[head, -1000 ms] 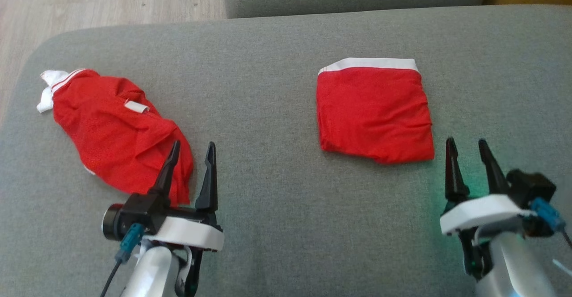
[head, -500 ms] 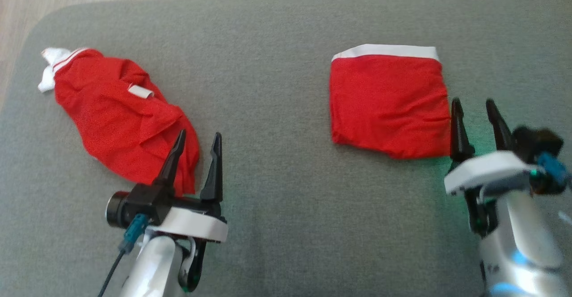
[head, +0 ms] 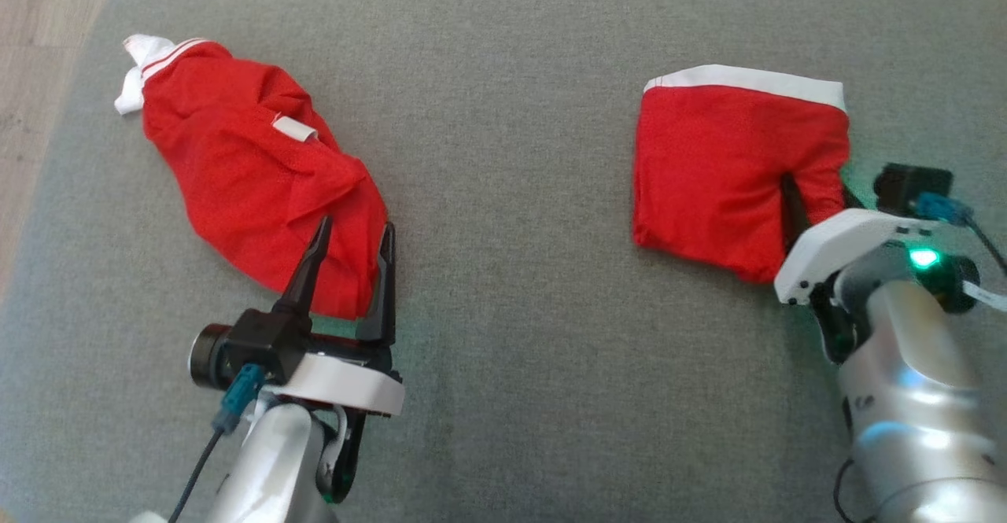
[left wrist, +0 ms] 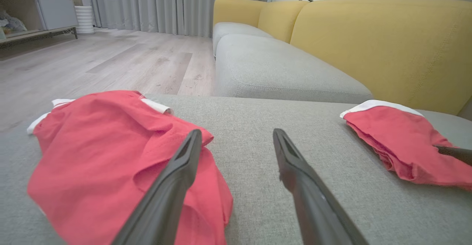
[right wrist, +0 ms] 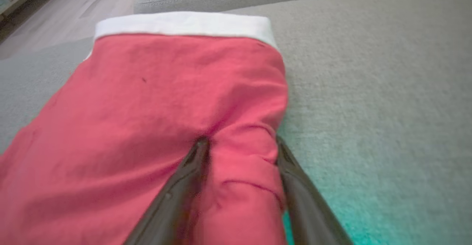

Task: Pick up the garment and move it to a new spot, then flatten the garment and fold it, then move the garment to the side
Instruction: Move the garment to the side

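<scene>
A folded red garment (head: 724,161) with a white waistband lies flat on the right of the grey cushion (head: 511,193). My right gripper (head: 818,193) is pushed into its near right edge. In the right wrist view the folded garment (right wrist: 166,101) has a ridge of fabric bunched between the spread fingers of the right gripper (right wrist: 241,142), which is open. A second, crumpled red garment (head: 252,177) lies at the left. My left gripper (head: 355,228) stands open over its near corner, one finger above the cloth (left wrist: 103,153), touching nothing.
Wooden floor (head: 31,75) lies past the cushion's left edge. The left wrist view shows another grey seat (left wrist: 280,72) and a yellow sofa back (left wrist: 368,42) beyond the cushion. Bare grey fabric separates the two garments.
The head camera has shifted. My right gripper has moved forward from beside the folded garment into its right edge, bunching fabric between the fingers. The left gripper stays open by the crumpled garment.
</scene>
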Tool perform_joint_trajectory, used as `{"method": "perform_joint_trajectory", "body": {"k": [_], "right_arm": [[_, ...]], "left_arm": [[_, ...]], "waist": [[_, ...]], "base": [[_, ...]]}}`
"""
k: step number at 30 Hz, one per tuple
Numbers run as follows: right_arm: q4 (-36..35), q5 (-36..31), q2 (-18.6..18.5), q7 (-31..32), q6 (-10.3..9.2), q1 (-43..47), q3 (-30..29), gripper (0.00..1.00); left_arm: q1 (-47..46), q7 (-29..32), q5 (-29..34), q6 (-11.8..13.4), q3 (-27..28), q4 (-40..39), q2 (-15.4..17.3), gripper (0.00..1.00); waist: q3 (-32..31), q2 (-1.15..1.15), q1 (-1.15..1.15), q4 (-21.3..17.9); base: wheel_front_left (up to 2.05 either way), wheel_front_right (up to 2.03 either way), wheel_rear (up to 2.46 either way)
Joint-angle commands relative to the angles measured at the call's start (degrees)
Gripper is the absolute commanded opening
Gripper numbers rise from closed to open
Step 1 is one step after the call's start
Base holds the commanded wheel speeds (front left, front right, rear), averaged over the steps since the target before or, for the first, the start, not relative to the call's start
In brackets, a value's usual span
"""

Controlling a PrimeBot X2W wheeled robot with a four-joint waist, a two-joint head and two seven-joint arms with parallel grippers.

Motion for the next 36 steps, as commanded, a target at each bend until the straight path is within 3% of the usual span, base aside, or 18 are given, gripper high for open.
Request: {"method": "perform_joint_trajectory", "body": {"k": [1,5,10,18,25,29,36], "right_arm": [[0.9,-2.8,0.9,-0.6,-0.11,-0.6,2.5,0.00],[1.0,-6.4,0.6,-2.6,-0.11,-1.7,2.8,0.00],[-0.2,-10.4,-3.5,-3.1,-0.11,-3.4,4.5,0.00],[-0.9,-13.5,-18.4,1.3,-0.11,-3.3,9.0,0.00],[-0.8,-15.7,-29.9,3.9,-0.11,-2.6,7.0,0.00],[-1.0,-16.9,-32.1,4.5,-0.11,-2.8,4.5,0.00],[-1.5,-18.9,-31.5,5.1,-0.11,-2.5,0.9,0.00]], "left_arm": [[-1.9,-0.5,-0.4,0.5,1.8,-1.3,0.3,1.00],[-1.5,-0.5,-0.2,0.7,2.2,-1.2,0.3,1.00],[-1.3,-0.5,-0.2,0.8,2.7,-1.5,0.3,1.00],[-1.7,-0.5,-0.5,0.9,2.4,-2.4,0.3,1.00],[-2.4,-0.5,-0.3,0.3,2.9,-2.8,0.3,1.00],[-2.9,-0.5,-0.3,0.1,3.0,-2.8,0.3,1.00],[-3.4,-0.5,-0.4,-0.1,3.0,-2.6,0.3,1.00]], "waist": [[-0.4,0.00,0.00,-0.2],[-1.2,0.00,0.00,-0.9],[-2.1,0.00,0.00,-2.2],[-1.3,0.00,0.00,-2.6],[0.9,0.00,0.00,-1.7],[2.1,0.00,0.00,-1.2],[2.8,0.00,0.00,-0.7]], "base": [[0.00,0.00,0.00],[0.00,0.00,0.00],[0.00,0.00,0.00],[0.00,0.00,0.00],[0.00,0.00,0.00],[0.00,0.00,0.00],[0.00,0.00,0.00]]}}
